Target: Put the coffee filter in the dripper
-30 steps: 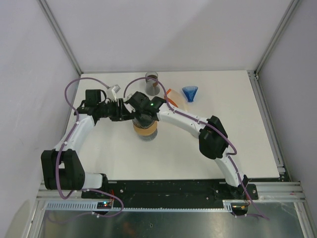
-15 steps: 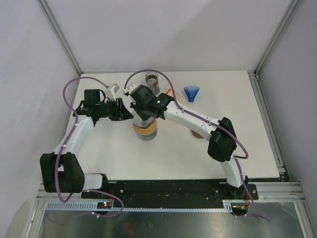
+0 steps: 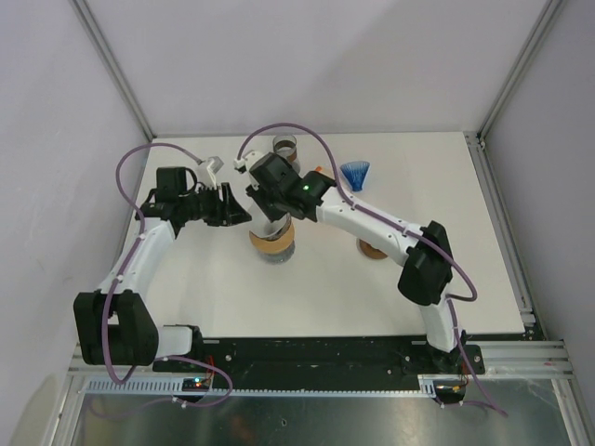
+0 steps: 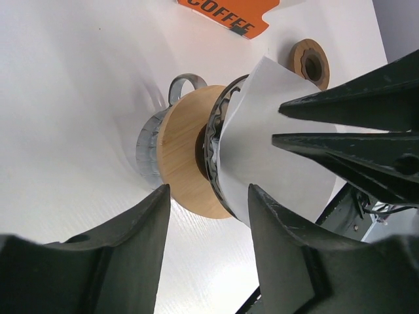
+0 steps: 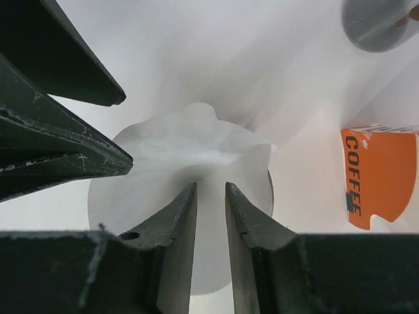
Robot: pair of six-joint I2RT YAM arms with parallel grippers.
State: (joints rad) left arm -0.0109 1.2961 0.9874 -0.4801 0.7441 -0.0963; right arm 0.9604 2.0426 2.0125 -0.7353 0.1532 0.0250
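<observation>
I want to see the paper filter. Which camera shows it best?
The left wrist view: the white coffee filter shows side-on, sitting in the dripper. The right wrist view looks down into it, partly behind tool fingers. The top view mostly hides it under the right arm.

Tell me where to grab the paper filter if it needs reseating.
Pinch the filter by its upper rim, probably from above. It stands as an open cone in the dripper, and its broad upper part sticks out; the lower part is walled in.
</observation>
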